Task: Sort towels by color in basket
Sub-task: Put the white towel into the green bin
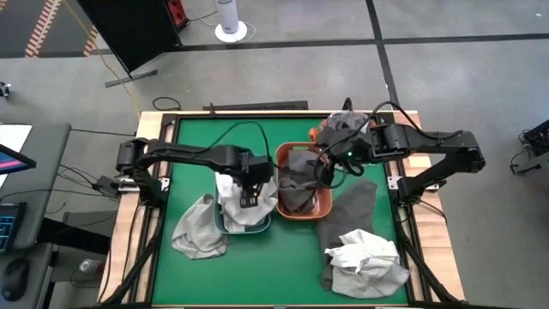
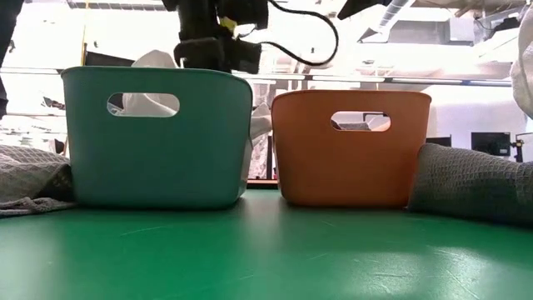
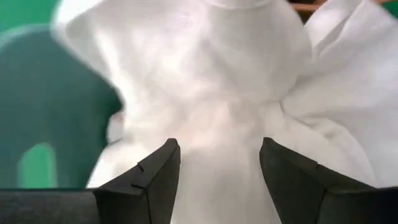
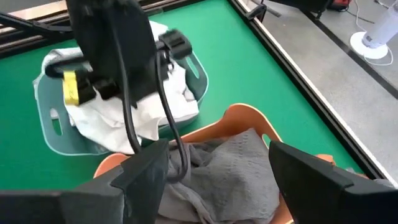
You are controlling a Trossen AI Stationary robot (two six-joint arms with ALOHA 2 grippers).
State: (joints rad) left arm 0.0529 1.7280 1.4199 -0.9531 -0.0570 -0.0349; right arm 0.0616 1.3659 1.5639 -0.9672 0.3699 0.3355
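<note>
In the low view the solid walls of the teal basket (image 2: 158,137) and the orange basket (image 2: 350,148) hide nearly all of their contents; only a bit of white shows through the teal basket's handle slot and above its rim. The left wrist view is filled by soft, crumpled white cloth, so little else can be made out there.

The teal basket is a smooth plastic tub with rounded corners, and it holds the white towel (image 1: 244,206), bunched in loose folds. The left end effector (image 1: 250,196) hangs right over that towel inside the teal basket, its fingers (image 3: 152,180) apart with the cloth just ahead of them, not pinched.

The orange basket stands just beside the teal basket and holds a dark grey towel (image 1: 300,184) with a waffle weave. The right end effector (image 1: 326,167) hovers over the orange basket, fingers spread wide and holding nothing.

On the green counter (image 1: 257,275), a light grey towel (image 1: 199,230) lies against the teal basket's outer side. Beyond the orange basket lies a long dark grey cloth (image 1: 347,225) with a crumpled white towel and a light grey towel on it.
</note>
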